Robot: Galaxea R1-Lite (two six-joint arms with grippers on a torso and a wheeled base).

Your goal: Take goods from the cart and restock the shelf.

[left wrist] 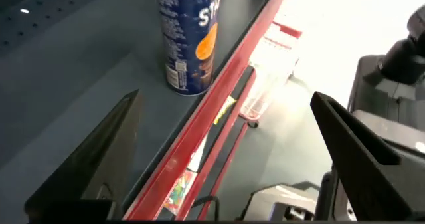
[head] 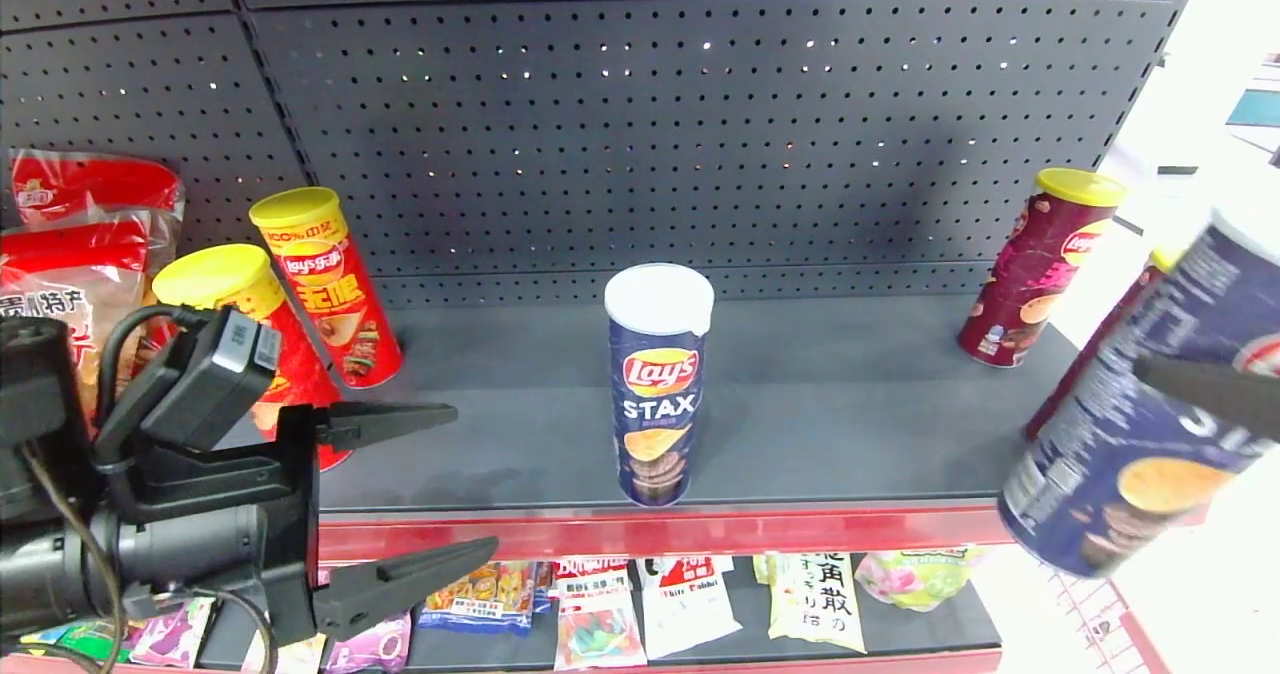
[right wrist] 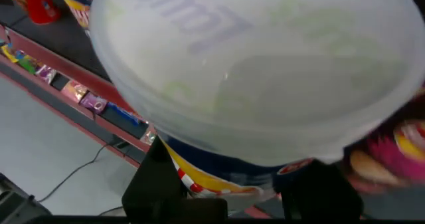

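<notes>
A blue chip can with a white lid stands upright near the front middle of the dark shelf; it also appears as the blue can in the left wrist view. My left gripper hovers open and empty at the shelf's front edge, left of that can, its fingers spread wide. My right gripper is shut on a second blue chip can, tilted in the air off the shelf's right end. That can's white lid faces the right wrist camera, with dark fingers beneath it.
Two red cans with yellow lids stand at the shelf's left, next to snack bags. A maroon can stands at the right, with another partly behind the held can. Small packets line the lower shelf. A pegboard wall backs the shelf.
</notes>
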